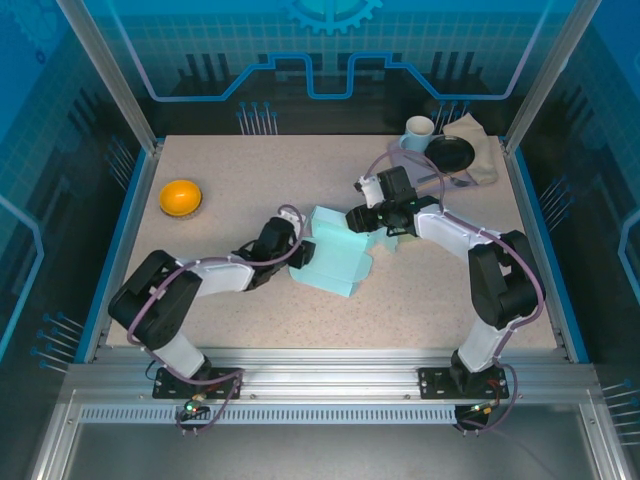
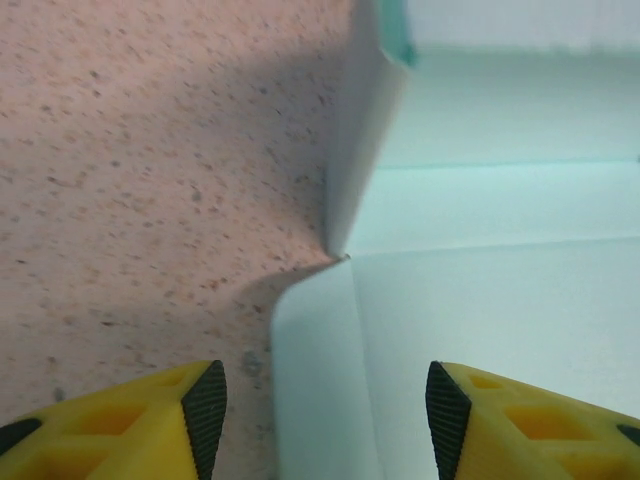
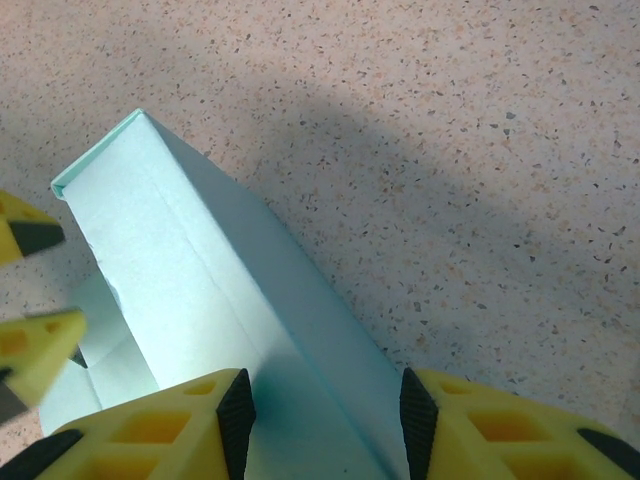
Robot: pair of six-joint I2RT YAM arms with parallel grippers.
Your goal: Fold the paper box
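Mint-green card, half formed: the paper box (image 1: pixel 335 262) lies mid-table on the speckled tabletop (image 1: pixel 250 160), between the two arms. Far left, an orange bowl (image 1: pixel 181 197) sits well apart from the work. The left gripper (image 2: pixel 325 405) comes in low at the box's left edge with its fingers spread. A flat flap lies between and under them, and neither pad touches it. It is probably placed to catch that flap or the upright wall just ahead. The right gripper (image 3: pixel 328 410) straddles the raised far wall, apparently to steady it. The wall runs between its pads, but I cannot tell whether they press it. Far right, a white mug (image 1: pixel 419 131), a black dish (image 1: pixel 451 153) and a beige cloth (image 1: pixel 478 140) sit together in the corner.
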